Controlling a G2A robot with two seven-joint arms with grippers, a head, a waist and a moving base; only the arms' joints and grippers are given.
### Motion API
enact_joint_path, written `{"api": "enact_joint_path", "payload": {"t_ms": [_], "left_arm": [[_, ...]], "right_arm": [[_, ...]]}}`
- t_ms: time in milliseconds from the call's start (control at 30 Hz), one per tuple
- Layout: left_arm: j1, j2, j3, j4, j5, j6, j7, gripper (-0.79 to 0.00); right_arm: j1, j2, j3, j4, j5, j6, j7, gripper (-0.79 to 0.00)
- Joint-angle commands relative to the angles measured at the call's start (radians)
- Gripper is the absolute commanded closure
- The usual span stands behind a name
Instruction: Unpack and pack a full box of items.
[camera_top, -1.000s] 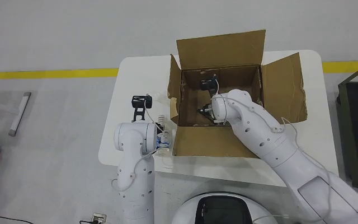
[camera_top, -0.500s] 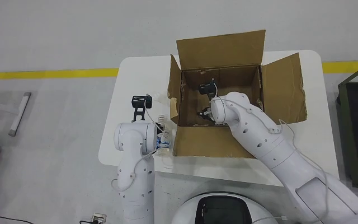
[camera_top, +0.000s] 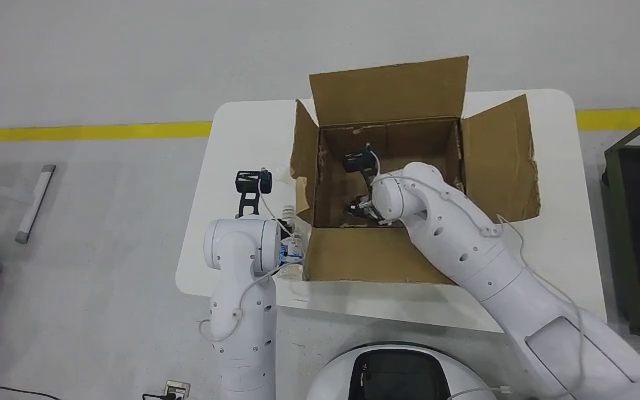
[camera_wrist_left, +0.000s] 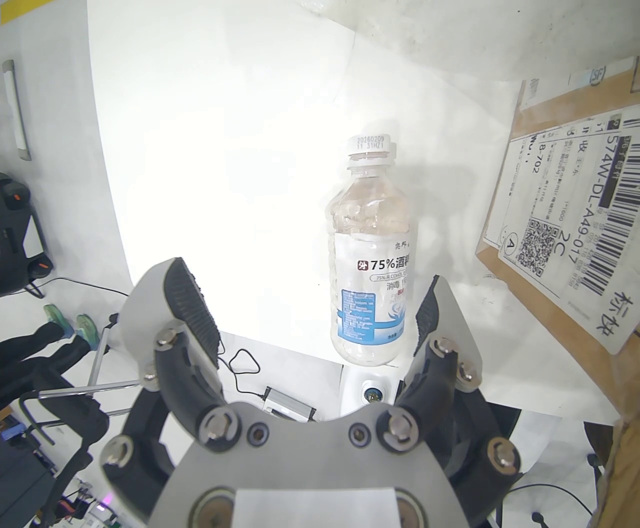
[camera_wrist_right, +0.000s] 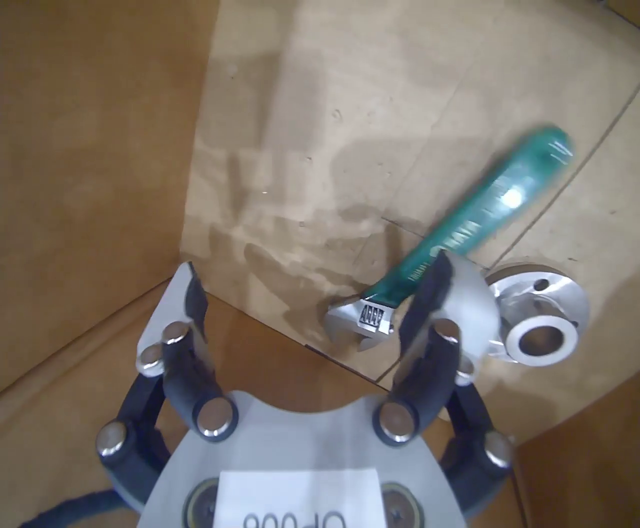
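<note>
An open cardboard box (camera_top: 390, 90) stands on the white table (camera_top: 240, 140) with its flaps spread. My right gripper (camera_wrist_right: 315, 280) is open deep inside it, near the left wall (camera_top: 359, 207). A green-handled adjustable wrench (camera_wrist_right: 475, 225) lies on the box floor just beyond one finger. A round metal flange (camera_wrist_right: 542, 320) rests beside the wrench. Outside the box's left wall, a clear bottle (camera_wrist_left: 370, 260) with a white cap and blue-white label lies on the table (camera_top: 291, 240). My left gripper (camera_wrist_left: 305, 295) is open above the bottle, not touching it.
The box's outer wall with a shipping label (camera_wrist_left: 565, 210) is close beside the bottle. A yellow floor line (camera_top: 100, 131) runs behind the table. A grey bar (camera_top: 33, 200) lies on the floor at the left. A dark bin (camera_top: 625, 220) stands at the right.
My right gripper has moved left inside the box, and the whole box has shifted slightly left on the table. The left arm and bottle have not moved.
</note>
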Motion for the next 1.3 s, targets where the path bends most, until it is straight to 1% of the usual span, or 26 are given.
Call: {"api": "enact_joint_path", "payload": {"t_ms": [0, 133, 200, 300, 333, 433, 533, 567, 600, 633, 667, 733, 800, 833, 867, 900, 967, 1000, 1033, 1067, 1100, 1133, 1167, 1267], "left_arm": [[0.000, 0.000, 0.000, 0.000, 0.000, 0.000, 0.000, -0.785], [0.000, 0.000, 0.000, 0.000, 0.000, 0.000, 0.000, -0.785], [0.000, 0.000, 0.000, 0.000, 0.000, 0.000, 0.000, -0.785], [0.000, 0.000, 0.000, 0.000, 0.000, 0.000, 0.000, -0.785], [0.000, 0.000, 0.000, 0.000, 0.000, 0.000, 0.000, -0.785], [0.000, 0.000, 0.000, 0.000, 0.000, 0.000, 0.000, -0.785], [0.000, 0.000, 0.000, 0.000, 0.000, 0.000, 0.000, -0.785], [0.000, 0.000, 0.000, 0.000, 0.000, 0.000, 0.000, -0.785], [0.000, 0.000, 0.000, 0.000, 0.000, 0.000, 0.000, -0.785], [0.000, 0.000, 0.000, 0.000, 0.000, 0.000, 0.000, -0.785], [0.000, 0.000, 0.000, 0.000, 0.000, 0.000, 0.000, -0.785], [0.000, 0.000, 0.000, 0.000, 0.000, 0.000, 0.000, -0.785], [0.000, 0.000, 0.000, 0.000, 0.000, 0.000, 0.000, -0.785], [0.000, 0.000, 0.000, 0.000, 0.000, 0.000, 0.000, -0.785], [0.000, 0.000, 0.000, 0.000, 0.000, 0.000, 0.000, -0.785], [0.000, 0.000, 0.000, 0.000, 0.000, 0.000, 0.000, -0.785], [0.000, 0.000, 0.000, 0.000, 0.000, 0.000, 0.000, -0.785], [0.000, 0.000, 0.000, 0.000, 0.000, 0.000, 0.000, -0.785], [0.000, 0.000, 0.000, 0.000, 0.000, 0.000, 0.000, -0.785], [0.000, 0.000, 0.000, 0.000, 0.000, 0.000, 0.000, -0.785], [0.000, 0.000, 0.000, 0.000, 0.000, 0.000, 0.000, -0.785], [0.000, 0.000, 0.000, 0.000, 0.000, 0.000, 0.000, -0.785], [0.000, 0.000, 0.000, 0.000, 0.000, 0.000, 0.000, -0.785], [0.000, 0.000, 0.000, 0.000, 0.000, 0.000, 0.000, -0.785]], "right_arm": [[-0.001, 0.001, 0.006, -0.013, -0.007, 0.004, 0.001, -0.785], [-0.009, 0.005, 0.024, -0.045, -0.040, 0.058, -0.002, -0.785], [-0.014, 0.006, 0.031, -0.051, -0.059, 0.095, -0.001, -0.767], [-0.014, 0.005, 0.036, -0.049, -0.072, 0.126, 0.003, -0.785], [-0.012, 0.003, 0.035, -0.049, -0.074, 0.130, 0.007, -0.748], [0.015, -0.002, 0.025, -0.038, -0.083, 0.131, 0.028, -0.733], [0.060, -0.009, 0.010, -0.014, -0.091, 0.108, 0.083, -0.708], [0.079, -0.011, 0.002, -0.003, -0.100, 0.097, 0.107, -0.674], [0.095, -0.014, -0.003, 0.006, -0.101, 0.092, 0.122, -0.499], [0.111, -0.018, -0.010, 0.014, -0.102, 0.084, 0.137, -0.363], [0.125, -0.021, -0.017, 0.026, -0.107, 0.083, 0.155, -0.289], [0.150, -0.028, -0.030, 0.042, -0.113, 0.087, 0.179, -0.222], [0.166, -0.034, -0.041, 0.066, -0.116, 0.082, 0.195, -0.132], [0.171, -0.038, -0.043, 0.075, -0.117, 0.083, 0.194, -0.105], [0.171, -0.038, -0.043, 0.075, -0.117, 0.083, 0.194, -0.148], [0.171, -0.038, -0.043, 0.075, -0.117, 0.083, 0.194, -0.252], [0.171, -0.038, -0.043, 0.075, -0.117, 0.083, 0.194, -0.259], [0.171, -0.038, -0.043, 0.075, -0.117, 0.083, 0.194, -0.077], [0.171, -0.038, -0.043, 0.075, -0.117, 0.083, 0.194, -0.040], [0.171, -0.038, -0.043, 0.075, -0.117, 0.083, 0.194, -0.025], [0.171, -0.038, -0.043, 0.075, -0.117, 0.083, 0.194, -0.031], [0.171, -0.038, -0.043, 0.075, -0.117, 0.083, 0.194, -0.006], [0.171, -0.038, -0.043, 0.075, -0.117, 0.083, 0.194, 0.000], [0.149, -0.036, -0.041, 0.068, -0.120, 0.064, 0.158, 0.000]]}}
